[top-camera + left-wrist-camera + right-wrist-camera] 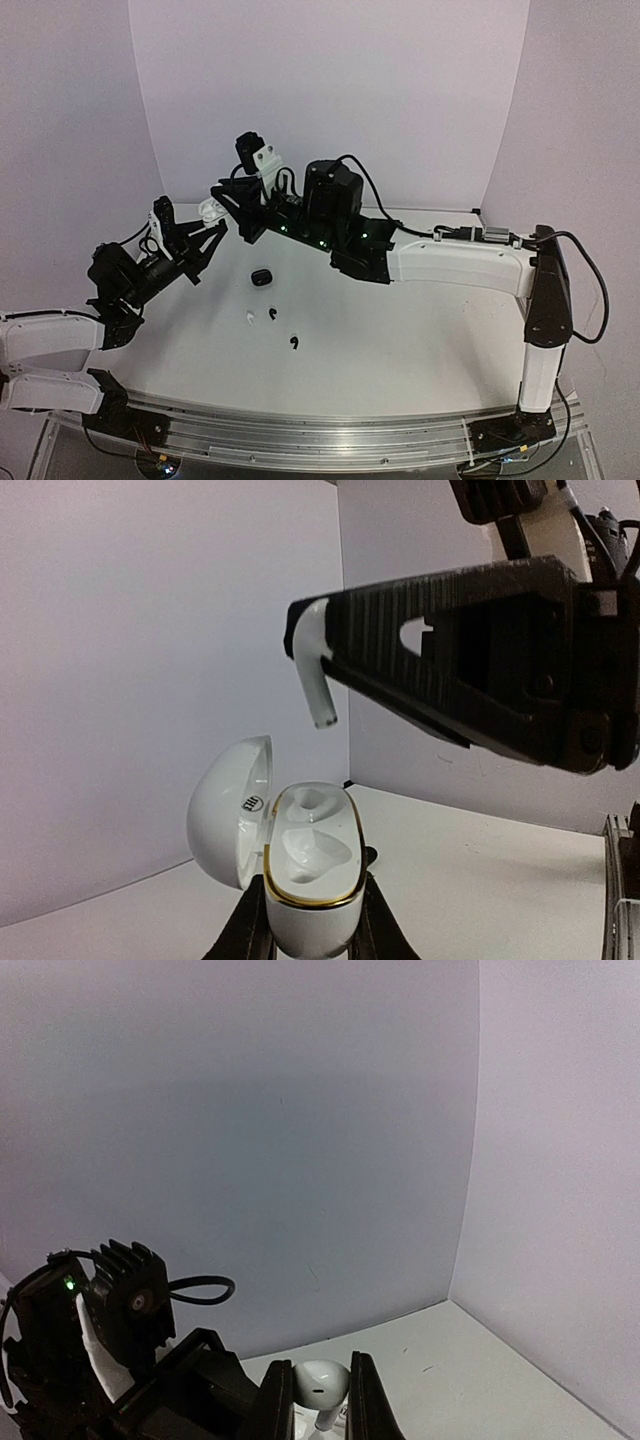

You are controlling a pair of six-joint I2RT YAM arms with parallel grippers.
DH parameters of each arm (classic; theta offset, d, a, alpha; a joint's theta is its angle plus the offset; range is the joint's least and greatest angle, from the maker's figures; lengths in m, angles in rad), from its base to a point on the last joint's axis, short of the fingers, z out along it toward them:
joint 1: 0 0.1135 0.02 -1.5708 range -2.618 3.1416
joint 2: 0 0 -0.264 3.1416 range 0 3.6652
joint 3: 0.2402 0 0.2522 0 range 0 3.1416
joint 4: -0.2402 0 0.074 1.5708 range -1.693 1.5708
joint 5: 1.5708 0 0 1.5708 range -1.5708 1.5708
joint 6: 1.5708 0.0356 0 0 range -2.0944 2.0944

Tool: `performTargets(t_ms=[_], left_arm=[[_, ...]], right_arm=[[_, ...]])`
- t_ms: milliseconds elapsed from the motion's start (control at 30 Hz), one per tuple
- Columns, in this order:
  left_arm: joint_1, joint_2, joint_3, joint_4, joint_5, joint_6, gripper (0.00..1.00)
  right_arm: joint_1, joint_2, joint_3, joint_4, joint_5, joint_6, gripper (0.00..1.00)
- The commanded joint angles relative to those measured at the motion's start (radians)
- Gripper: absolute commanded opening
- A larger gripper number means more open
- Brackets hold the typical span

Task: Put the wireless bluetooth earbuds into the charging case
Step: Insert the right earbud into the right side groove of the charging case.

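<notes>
Above the left back part of the table (420,330), the two arms meet in the air. The left gripper (312,910) is closed narrow on the lower body of a white charging case (305,825) and holds it upright. The lid (228,802) is swung open to the left, so the two moulded wells inside the gold rim face up. Just over the case and not touching it, the right gripper (320,1402) pinches a white earbud (312,665) by its round head, and the stem hangs down toward the wells. Lower, on the table surface, a black case (262,277) lies alone; I cannot tell if it is open or closed. Nearer to the arm bases lie a second white earbud (249,318) and a black earbud (272,316) just beside it. The other black earbud (293,344) lies a little apart, toward the near edge.
</notes>
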Motion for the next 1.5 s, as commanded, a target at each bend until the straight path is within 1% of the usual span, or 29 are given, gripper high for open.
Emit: performTargets(t_ms=[0, 133, 433, 567, 767, 1033, 1167, 1333, 1467], left_arm=[[-0.004, -0.008, 0.057, 0.01, 0.015, -0.002, 0.0], [-0.004, -0.017, 0.061, 0.008, 0.032, -0.016, 0.0], [-0.004, -0.02, 0.062, -0.003, 0.058, -0.022, 0.0], [-0.004, -0.023, 0.063, -0.009, 0.058, -0.03, 0.0], [-0.003, -0.029, 0.065, -0.013, 0.057, -0.024, 0.0], [-0.003, -0.023, 0.066, -0.014, 0.073, -0.006, 0.0], [-0.003, -0.028, 0.068, -0.024, 0.073, -0.003, 0.0], [-0.003, -0.03, 0.07, -0.028, 0.073, -0.008, 0.0], [-0.004, -0.031, 0.071, -0.024, 0.071, -0.007, 0.0]], right_arm=[[0.001, -0.013, -0.022, 0.024, 0.012, -0.06, 0.0], [0.0, -0.021, -0.036, 0.012, 0.024, -0.087, 0.0], [0.0, -0.025, -0.012, -0.007, 0.044, -0.164, 0.0], [0.0, -0.025, 0.009, -0.055, 0.035, -0.199, 0.0], [0.0, -0.065, -0.026, -0.073, 0.048, -0.228, 0.0], [0.0, -0.065, 0.021, -0.081, 0.017, -0.2, 0.0], [-0.001, -0.075, 0.016, -0.081, 0.025, -0.199, 0.0], [-0.021, -0.088, 0.021, -0.08, -0.044, -0.132, 0.0], [-0.022, -0.095, 0.0, -0.081, -0.042, -0.134, 0.0]])
